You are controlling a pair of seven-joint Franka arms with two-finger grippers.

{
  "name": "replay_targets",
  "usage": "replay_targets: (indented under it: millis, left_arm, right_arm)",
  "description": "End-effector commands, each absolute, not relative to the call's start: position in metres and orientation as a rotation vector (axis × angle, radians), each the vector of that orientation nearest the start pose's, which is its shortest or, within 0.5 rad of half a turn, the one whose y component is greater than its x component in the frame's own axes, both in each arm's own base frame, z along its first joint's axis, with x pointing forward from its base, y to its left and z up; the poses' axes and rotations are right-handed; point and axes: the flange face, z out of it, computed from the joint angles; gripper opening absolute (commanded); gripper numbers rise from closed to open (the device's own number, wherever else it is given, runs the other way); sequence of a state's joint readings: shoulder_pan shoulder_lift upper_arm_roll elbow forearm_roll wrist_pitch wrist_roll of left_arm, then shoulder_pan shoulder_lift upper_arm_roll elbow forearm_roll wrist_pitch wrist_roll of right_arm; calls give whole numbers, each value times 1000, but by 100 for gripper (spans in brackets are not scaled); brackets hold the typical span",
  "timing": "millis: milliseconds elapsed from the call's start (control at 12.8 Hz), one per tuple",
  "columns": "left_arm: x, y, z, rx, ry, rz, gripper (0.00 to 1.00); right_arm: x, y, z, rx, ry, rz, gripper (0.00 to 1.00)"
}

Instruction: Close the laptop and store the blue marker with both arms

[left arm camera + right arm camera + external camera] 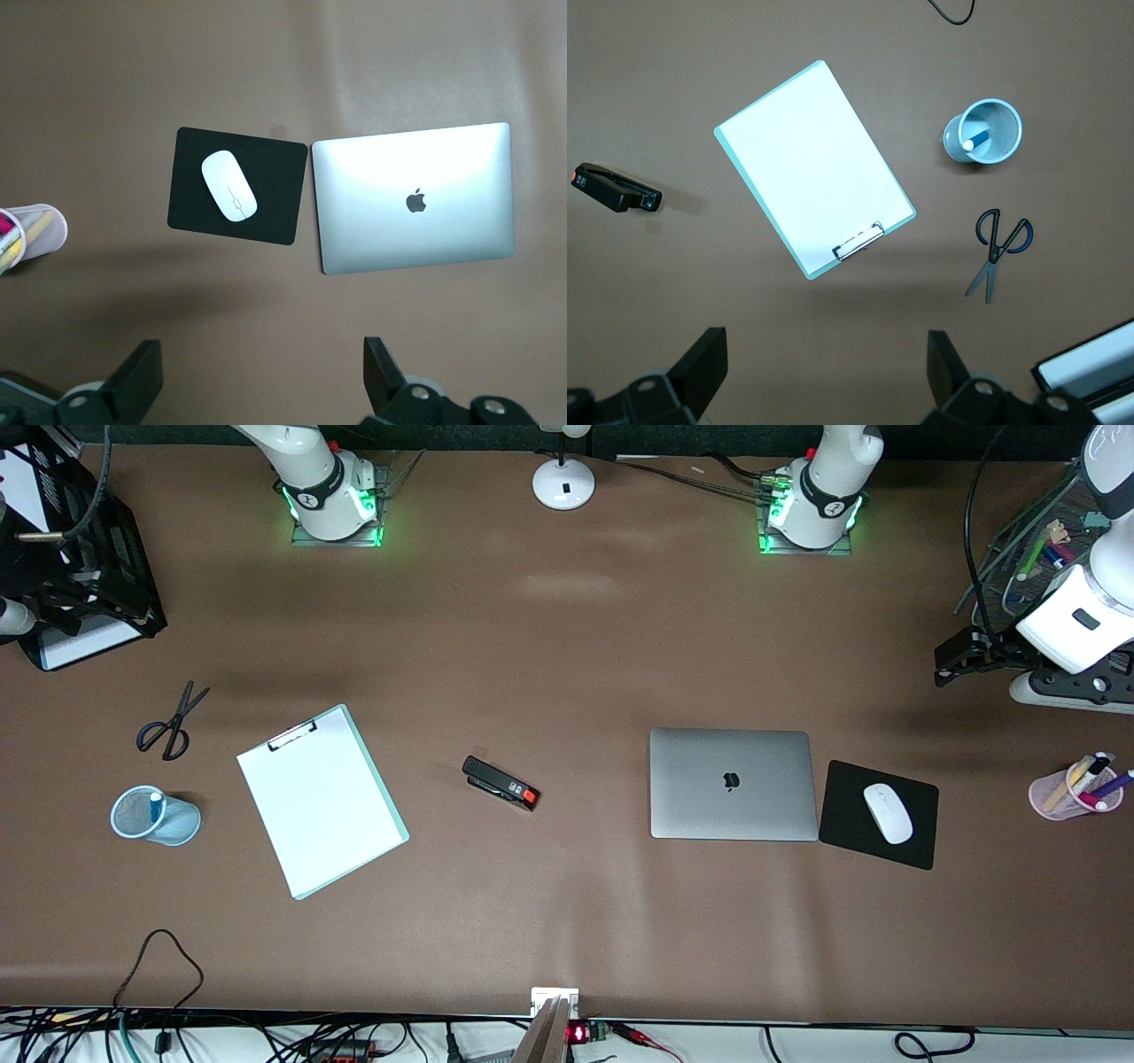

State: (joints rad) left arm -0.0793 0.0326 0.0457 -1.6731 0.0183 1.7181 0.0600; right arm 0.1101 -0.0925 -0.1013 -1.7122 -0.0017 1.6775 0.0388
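Both pincers are hanging open and gripping nothing: my left pincer [261, 372] over bare tabletop [567, 646] at the left arm's end, my right pincer [824, 363] over the right arm's end. The laptop [733, 784] is lying shut, lid logo up, just below mid-height in the front frame. The blue marker [156, 808] is standing in a blue mesh cup [182, 825] at the right arm's end. A black mouse pad [912, 841] is sitting just beside the laptop, carrying a white mouse [888, 813].
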Motion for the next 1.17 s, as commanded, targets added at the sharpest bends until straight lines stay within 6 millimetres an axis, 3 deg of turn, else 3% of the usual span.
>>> replay_targets:
  millis: [0,623,1091]
  left_arm:
    - [570,-19,578,-3124,151,-26,100]
    - [570,-19,578,-3124,151,-26,100]
    - [570,-20,578,-3122,156,-29,100]
  right_arm:
    - [538,3,624,-3145,40,-98,100]
    - [541,-10,617,-3149,81,-50,100]
    - [541,-9,618,-3149,64,-53,100]
